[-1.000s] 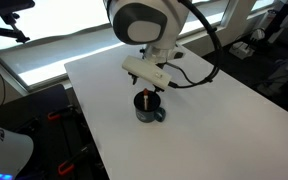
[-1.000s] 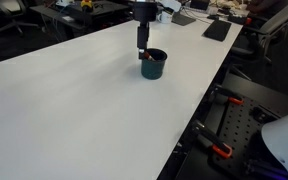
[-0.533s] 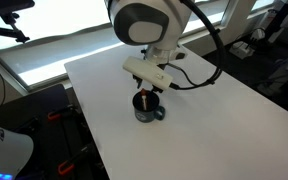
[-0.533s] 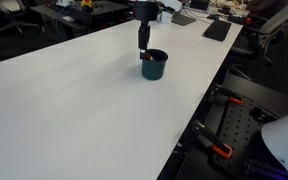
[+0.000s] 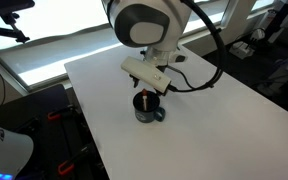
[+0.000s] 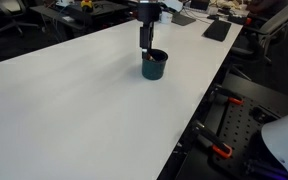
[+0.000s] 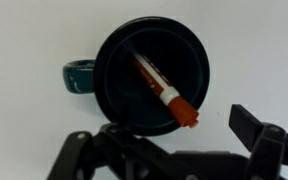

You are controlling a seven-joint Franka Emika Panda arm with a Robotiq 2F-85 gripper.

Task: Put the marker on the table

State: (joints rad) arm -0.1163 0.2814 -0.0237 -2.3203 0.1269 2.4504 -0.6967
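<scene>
While my jaws hang apart above the dark round mug with its teal handle (image 7: 102,70), clamped on nothing, the thin marker with an orange-red end (image 7: 162,88) leans inside that mug; its orange tip rests at the rim opposite the handle; the mug stands on the plain white counter (image 6: 74,100).

table (image 6: 74,110) | white; plain | carries: dark mug (image 6: 154,67); upright

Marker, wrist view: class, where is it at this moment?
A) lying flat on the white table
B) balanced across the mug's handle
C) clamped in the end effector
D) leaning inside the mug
D: the marker slants inside the dark mug, its orange-red end up at the rim.
</scene>
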